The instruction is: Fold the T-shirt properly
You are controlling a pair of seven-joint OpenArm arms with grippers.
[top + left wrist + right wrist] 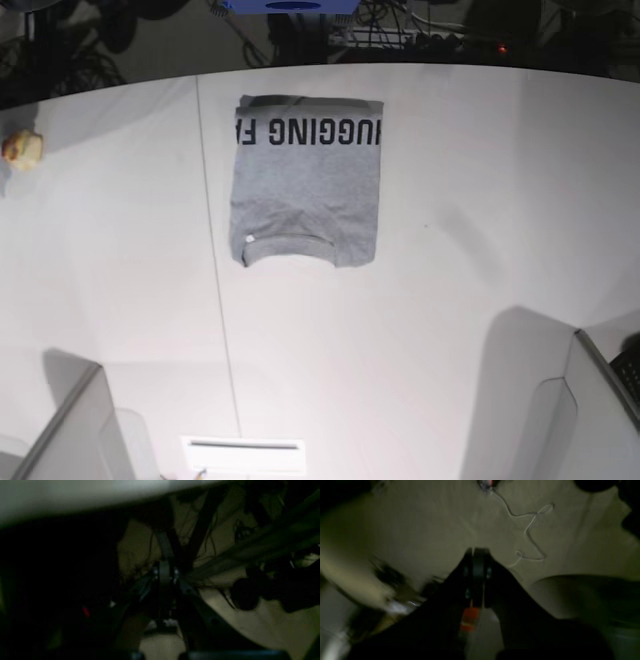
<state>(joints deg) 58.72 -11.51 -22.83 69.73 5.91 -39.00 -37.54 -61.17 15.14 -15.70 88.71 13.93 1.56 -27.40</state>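
The grey T-shirt (305, 185) lies folded into a neat rectangle on the white table (450, 300), left of centre toward the far side. A strip of black block lettering runs along its far edge, and the collar faces the near edge. Neither arm shows in the base view. In the left wrist view my left gripper (165, 570) is shut on nothing, in a dark space with the pale table edge (75, 495) above it. My right gripper (477, 552) is also shut and empty, hanging over a dim floor, away from the shirt.
A small yellowish object (22, 148) sits at the table's far left. A white label (243, 455) lies at the front edge. Grey panels stand at the near left (70, 430) and near right (590, 420) corners. A thin white cable (530, 530) trails over the floor.
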